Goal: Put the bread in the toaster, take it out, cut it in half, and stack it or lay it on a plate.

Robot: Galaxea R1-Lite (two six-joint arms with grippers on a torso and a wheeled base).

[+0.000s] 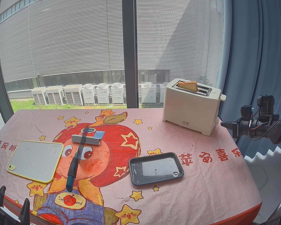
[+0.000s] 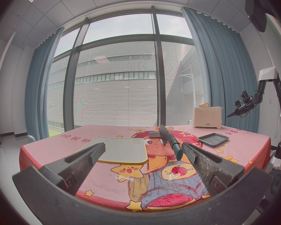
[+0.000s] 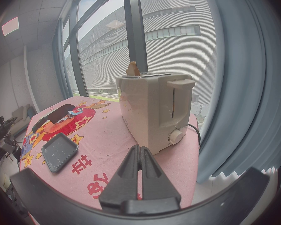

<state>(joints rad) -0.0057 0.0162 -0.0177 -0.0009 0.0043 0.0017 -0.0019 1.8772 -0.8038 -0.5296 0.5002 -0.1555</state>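
Right gripper (image 3: 139, 149), fingers together, near toaster (image 1: 190, 110) with bread (image 1: 188, 85) in slot; left gripper (image 2: 143, 147) spread apart; knife (image 1: 73, 166) between cutting board (image 1: 34, 160) and tray (image 1: 156, 169).

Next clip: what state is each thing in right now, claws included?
bread: standing in the toaster slot, top poking out
toaster lever: up
knife: lying down, blade propped on a grey rest
cutting board: flat, no bread on it
plate: flat, no bread on it
left claw: open
right claw: shut
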